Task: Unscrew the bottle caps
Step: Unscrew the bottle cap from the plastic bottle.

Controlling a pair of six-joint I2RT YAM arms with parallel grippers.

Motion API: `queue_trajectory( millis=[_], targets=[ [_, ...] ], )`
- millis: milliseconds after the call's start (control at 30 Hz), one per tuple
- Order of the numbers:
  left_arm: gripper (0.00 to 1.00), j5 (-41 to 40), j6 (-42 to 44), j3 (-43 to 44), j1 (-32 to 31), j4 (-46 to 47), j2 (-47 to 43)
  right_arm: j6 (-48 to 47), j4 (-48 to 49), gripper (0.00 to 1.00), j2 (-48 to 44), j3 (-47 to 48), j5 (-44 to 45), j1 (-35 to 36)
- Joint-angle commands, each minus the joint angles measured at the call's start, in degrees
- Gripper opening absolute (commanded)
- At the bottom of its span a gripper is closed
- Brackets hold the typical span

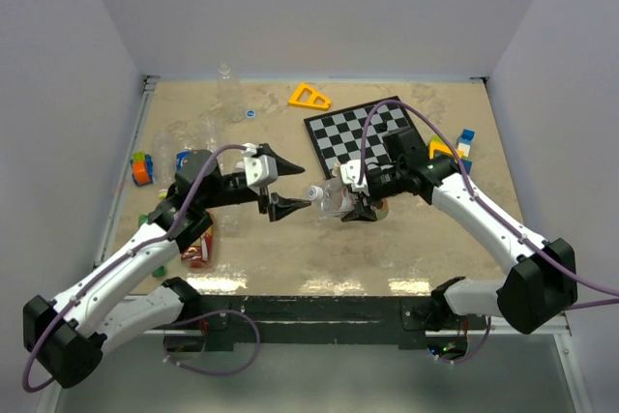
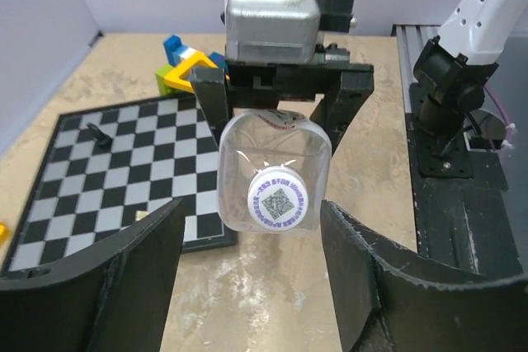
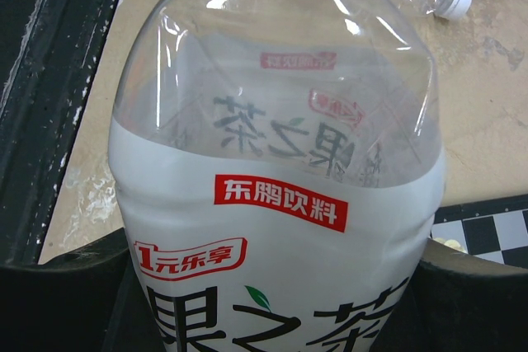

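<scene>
Now, just in front of the near corner of the chessboard (image 1: 338,137), your left gripper (image 2: 252,228) stands with its jaws apart, one finger on each side of the white bottle cap (image 2: 278,199), neither touching it. The cap is on the labelled bottle (image 3: 280,204), which is tilted cap end up and is clamped in your right gripper (image 1: 353,198). Beyond the board's far left corner lies a yellow triangle (image 1: 309,97).
</scene>
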Motion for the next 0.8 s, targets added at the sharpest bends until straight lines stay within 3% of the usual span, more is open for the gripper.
queue_trajectory(
  millis=[0, 133, 367, 467, 633, 733, 767],
  targets=[
    [0.67, 5.08, 2.06, 3.12, 0.11, 3.67, 4.15, -1.12, 0.09, 0.09, -0.41, -0.09, -0.40, 0.16],
    [0.58, 6.75, 0.66, 2.60, -0.07, 5.33, 4.95, -1.20, -0.17, 0.09, 0.03, 0.09, -0.40, 0.16],
    [0.52, 8.78, -2.15, 1.19, -0.15, 9.20, 6.00, -1.12, 0.00, 0.09, 0.29, 0.00, -0.40, 0.16],
    [0.38, 9.74, -2.59, 1.19, -0.16, 9.82, 6.97, -1.12, -0.08, 0.09, 0.47, 0.00, -0.31, 0.16],
    [0.24, 10.71, -2.86, 1.54, -0.24, 9.47, 8.11, -1.03, 0.00, 0.09, 0.73, -0.09, -0.22, 0.16],
    [0.00, 9.75, -4.69, 1.72, -0.24, 9.12, 8.46, -0.94, 0.00, 0.09, 1.08, 0.00, -0.05, 0.16],
    [0.00, 8.70, -7.23, 1.63, -0.42, 9.38, 8.29, -0.77, 0.09, 0.09, 1.08, -0.09, 0.13, 0.07]
  ],
)
